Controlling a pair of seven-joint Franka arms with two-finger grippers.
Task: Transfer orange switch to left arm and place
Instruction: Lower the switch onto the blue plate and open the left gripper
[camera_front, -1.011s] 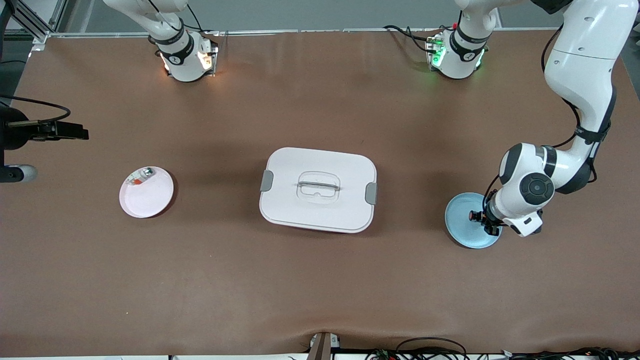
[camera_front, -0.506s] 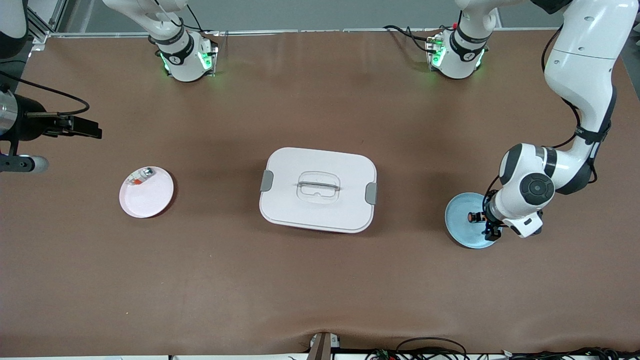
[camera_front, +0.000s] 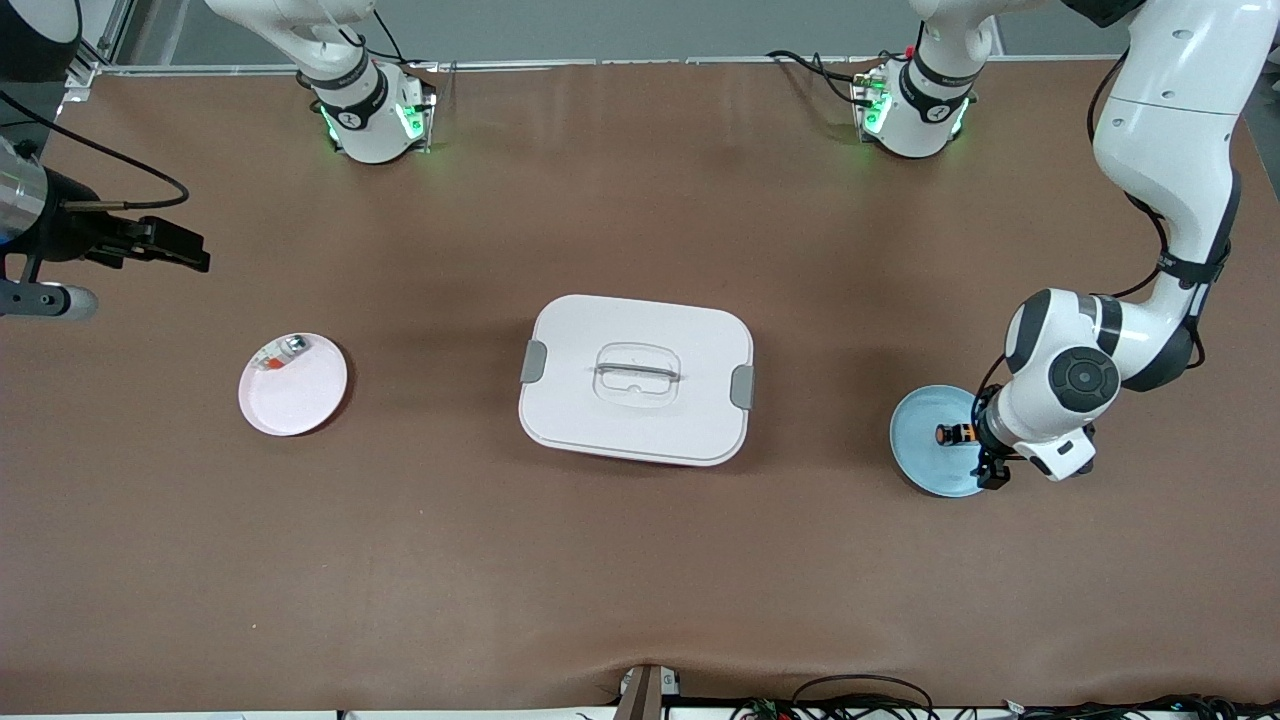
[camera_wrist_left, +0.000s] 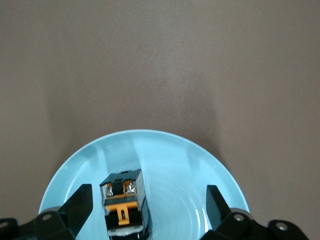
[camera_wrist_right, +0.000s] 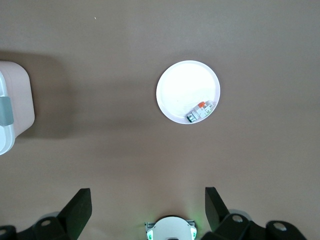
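Observation:
The orange switch (camera_front: 950, 434) (camera_wrist_left: 125, 202) lies on the blue plate (camera_front: 925, 460) (camera_wrist_left: 175, 165) at the left arm's end of the table. My left gripper (camera_front: 982, 446) (camera_wrist_left: 147, 207) hangs low over that plate, open. The switch sits between its fingers (camera_wrist_left: 80, 205), closer to one, and neither touches it. The white box (camera_front: 636, 378) (camera_wrist_right: 12, 107) stands shut in the middle of the table. My right gripper (camera_front: 185, 252) (camera_wrist_right: 147, 210) is open and empty, up in the air over the right arm's end of the table.
A pink plate (camera_front: 293, 385) (camera_wrist_right: 188, 91) holding a clear-silver piece with a red bit (camera_front: 280, 353) (camera_wrist_right: 200, 111) lies toward the right arm's end. The arm bases (camera_front: 370, 115) (camera_front: 915, 105) stand along the table's edge farthest from the front camera.
My left gripper has opened and let go of the orange switch, which now rests on the blue plate. My right gripper has drifted a little toward the table's middle.

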